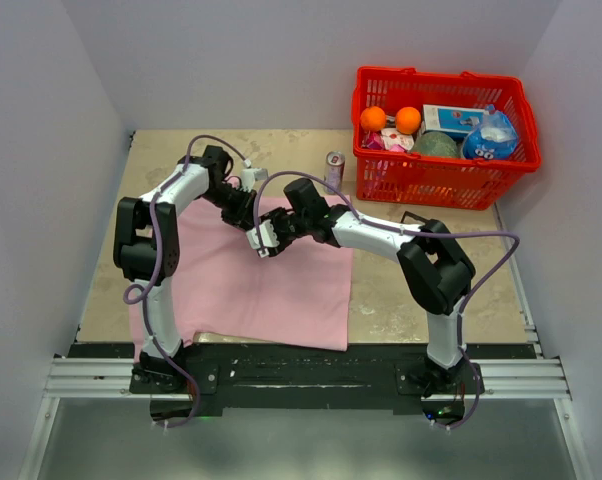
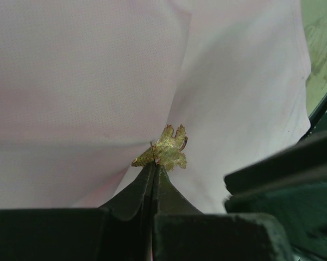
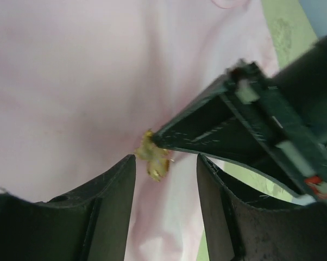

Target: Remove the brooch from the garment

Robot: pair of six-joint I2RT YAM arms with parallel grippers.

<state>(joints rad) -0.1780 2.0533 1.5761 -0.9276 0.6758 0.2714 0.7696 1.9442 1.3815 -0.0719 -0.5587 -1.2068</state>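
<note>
garment [image 2: 71,81]: one, pink, filling the frame
brooch [image 2: 164,149]: one, golden, sitting at centre
left gripper [image 2: 154,163]: one, pinching the brooch's lower edge
right gripper [image 3: 165,159]: one, hanging spread, straddling the brooch

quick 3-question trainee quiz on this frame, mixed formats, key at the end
1. What is the left gripper shut on? A: brooch. B: a button. C: nothing.
2. True or false: the right gripper is open, with a finger on either side of the brooch.
3. Fill in: the can stands on the table beside the red ____.

Key: 1 A; 2 true; 3 basket.
</note>
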